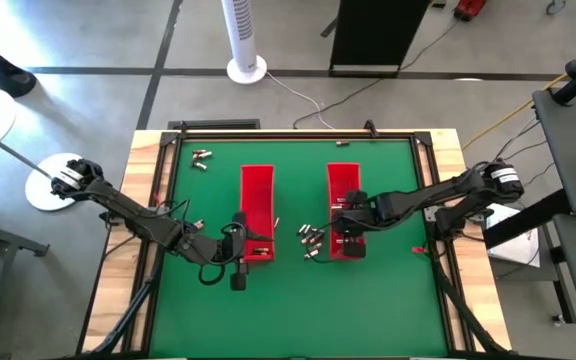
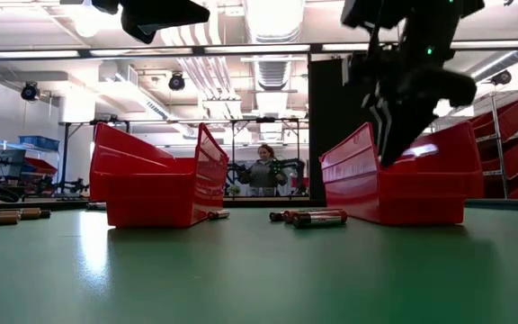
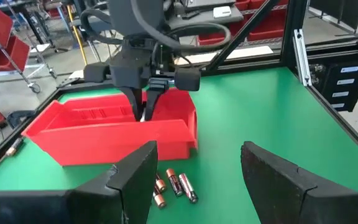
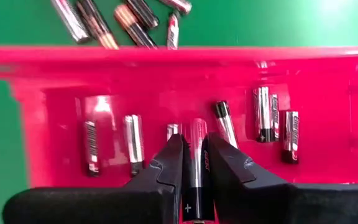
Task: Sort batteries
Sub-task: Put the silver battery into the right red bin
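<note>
R gripper (image 4: 191, 168) over the right red tray (image 1: 343, 185), fingers clamped on one battery (image 4: 196, 158) held above tray floor; more batteries (image 4: 263, 121) lie inside. Loose batteries (image 1: 311, 238) on green tabletop (image 1: 388, 290) betw. the trays, few near far-left corner (image 1: 201, 157). L gripper (image 3: 194, 180) partly open, empty, near left red tray (image 1: 257, 210) front end.
</note>
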Controlling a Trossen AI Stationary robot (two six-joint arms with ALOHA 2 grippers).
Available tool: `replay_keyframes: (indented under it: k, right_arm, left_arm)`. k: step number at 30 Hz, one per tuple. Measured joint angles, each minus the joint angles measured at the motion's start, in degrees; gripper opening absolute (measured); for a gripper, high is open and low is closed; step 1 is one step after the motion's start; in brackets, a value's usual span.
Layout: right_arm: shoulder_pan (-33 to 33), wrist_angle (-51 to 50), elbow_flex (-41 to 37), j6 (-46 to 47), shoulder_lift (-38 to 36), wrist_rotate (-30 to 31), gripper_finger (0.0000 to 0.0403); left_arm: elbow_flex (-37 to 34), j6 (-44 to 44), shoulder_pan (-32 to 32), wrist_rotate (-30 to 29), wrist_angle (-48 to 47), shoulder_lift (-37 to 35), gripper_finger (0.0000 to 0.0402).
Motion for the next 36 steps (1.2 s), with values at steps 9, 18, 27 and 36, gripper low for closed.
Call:
replay_keyframes:
  k: [9, 18, 27, 36]
  right_arm:
    - [-3.5, 3.3, -1.3, -5.1, 5.1, -3.0, 0.0044]
    - [-5.4, 4.9, -1.3, -5.8, 9.0, -4.6, 0.0047]
    - [-5.6, 9.2, -1.2, -5.1, 10.8, -5.4, 0.0047]
    - [-5.9, 9.6, -1.2, -4.5, 10.8, -5.6, 0.0052]
  left_arm:
    - [0.0, 0.0, 0.0, 0.0, 0.0, 0.0, 0.021]
    - [0.0, 0.0, 0.1, 0.0, 0.0, 0.0, 0.021]
    - [0.0, 0.0, 0.1, 0.0, 0.0, 0.0, 0.021]
    - [0.0, 0.0, 0.1, 0.0, -0.1, 0.0, 0.021]
